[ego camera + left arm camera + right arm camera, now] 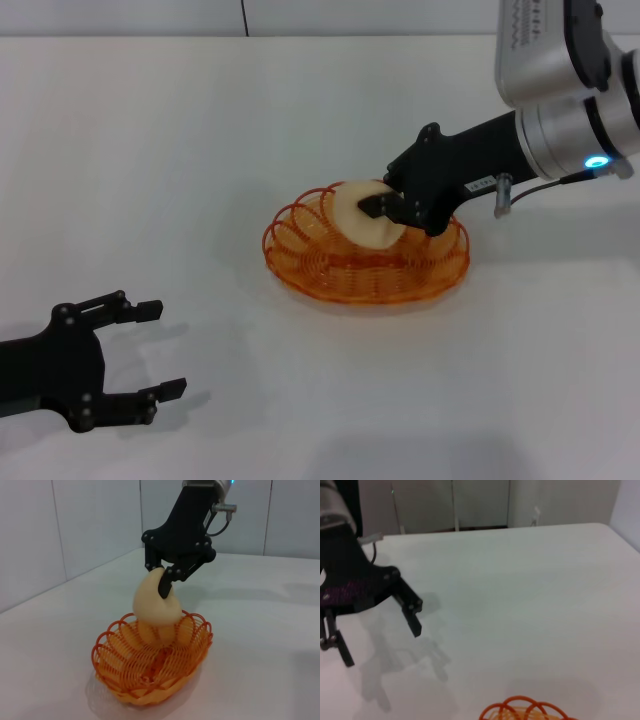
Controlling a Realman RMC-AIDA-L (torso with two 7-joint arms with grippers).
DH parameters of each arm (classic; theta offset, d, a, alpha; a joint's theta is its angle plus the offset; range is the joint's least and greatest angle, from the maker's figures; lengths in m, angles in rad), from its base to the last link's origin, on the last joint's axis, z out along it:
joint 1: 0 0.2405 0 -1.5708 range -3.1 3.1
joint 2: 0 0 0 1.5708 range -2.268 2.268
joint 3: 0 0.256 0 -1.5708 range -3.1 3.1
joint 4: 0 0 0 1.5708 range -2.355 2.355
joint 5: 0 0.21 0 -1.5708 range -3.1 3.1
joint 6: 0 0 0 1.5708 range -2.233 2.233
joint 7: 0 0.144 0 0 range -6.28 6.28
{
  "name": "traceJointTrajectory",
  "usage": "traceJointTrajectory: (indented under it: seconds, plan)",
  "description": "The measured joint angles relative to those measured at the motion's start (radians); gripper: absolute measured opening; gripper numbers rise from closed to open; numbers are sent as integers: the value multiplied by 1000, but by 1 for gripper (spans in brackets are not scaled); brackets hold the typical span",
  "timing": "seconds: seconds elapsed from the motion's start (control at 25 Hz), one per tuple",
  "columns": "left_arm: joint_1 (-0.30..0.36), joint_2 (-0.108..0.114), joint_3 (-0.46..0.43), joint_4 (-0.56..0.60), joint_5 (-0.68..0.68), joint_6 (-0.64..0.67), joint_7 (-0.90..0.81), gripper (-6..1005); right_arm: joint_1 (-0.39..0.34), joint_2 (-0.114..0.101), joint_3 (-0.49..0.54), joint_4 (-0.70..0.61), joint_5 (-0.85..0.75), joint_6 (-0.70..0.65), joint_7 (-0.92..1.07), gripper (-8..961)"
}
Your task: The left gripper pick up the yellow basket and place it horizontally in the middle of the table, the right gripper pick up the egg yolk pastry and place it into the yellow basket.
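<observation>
The yellow basket lies flat on the white table, near its middle. My right gripper is shut on the egg yolk pastry and holds it tilted on edge over the basket, its lower part inside the rim. The left wrist view shows the same: the right gripper, the pastry and the basket. I cannot tell if the pastry touches the basket floor. My left gripper is open and empty at the near left, also seen in the right wrist view.
The basket's rim shows at the edge of the right wrist view. The table's far edge meets a grey wall. The right arm's silver segment reaches in from the far right.
</observation>
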Motion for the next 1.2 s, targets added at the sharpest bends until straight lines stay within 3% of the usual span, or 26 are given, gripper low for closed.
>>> traceJointTrajectory:
  seconds: [0.16,0.36,0.64,0.8,1.0,1.2]
  plan:
    - [0,0,0,0,0,-1,0,853,10,1,-7,35,6,17,0,63]
    - [-1,0,0,2,0,-4,0,853,26,0,-11,80,29,37,3,176]
    - [-7,0,-33,3,1,-4,-10,853,-6,-8,16,70,40,19,-23,312]
    - [-31,15,-67,-10,1,7,-59,853,-53,-9,167,80,41,-101,-116,389]
    - [-80,48,-86,-77,7,14,-69,853,-135,-11,371,128,52,-246,-325,588]
    - [-138,74,-89,-133,39,16,-77,853,-160,-36,558,257,61,-384,-470,748]
